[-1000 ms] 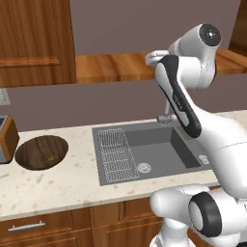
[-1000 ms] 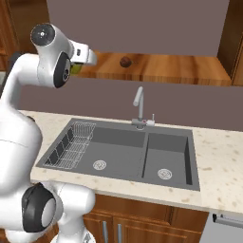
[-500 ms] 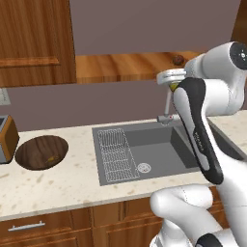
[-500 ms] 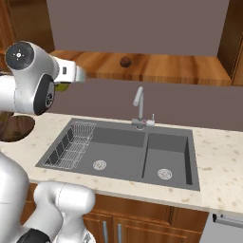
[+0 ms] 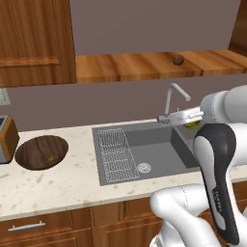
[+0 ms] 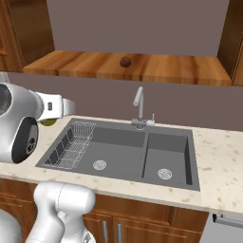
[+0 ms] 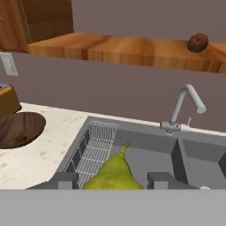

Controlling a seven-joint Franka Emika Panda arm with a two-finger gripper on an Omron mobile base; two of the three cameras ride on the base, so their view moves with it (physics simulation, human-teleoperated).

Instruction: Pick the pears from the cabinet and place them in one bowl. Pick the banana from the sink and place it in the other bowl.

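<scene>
- Two finger tips of the gripper (image 7: 112,181) stand either side of the yellow-green pear (image 7: 113,172), clamped on its wide body; in the hand view its long axis runs up the picture, narrow stem end pointing away from the hand, toward the sink (image 7: 145,152).
- In the left base view the pear (image 5: 193,124) shows as a green patch under the white hand, above the sink's (image 5: 159,154) right basin.
- The white wire rack (image 7: 95,152) lies in the left basin, and the curved faucet (image 7: 185,108) rises behind the basins' divider.
- The dark brown wooden bowl (image 5: 41,152) sits on the counter left of the sink, a small yellowish thing inside it.
- Farthest back, the reddish brown round fruit (image 7: 198,42) rests on the cabinet's open shelf (image 7: 123,49).
</scene>
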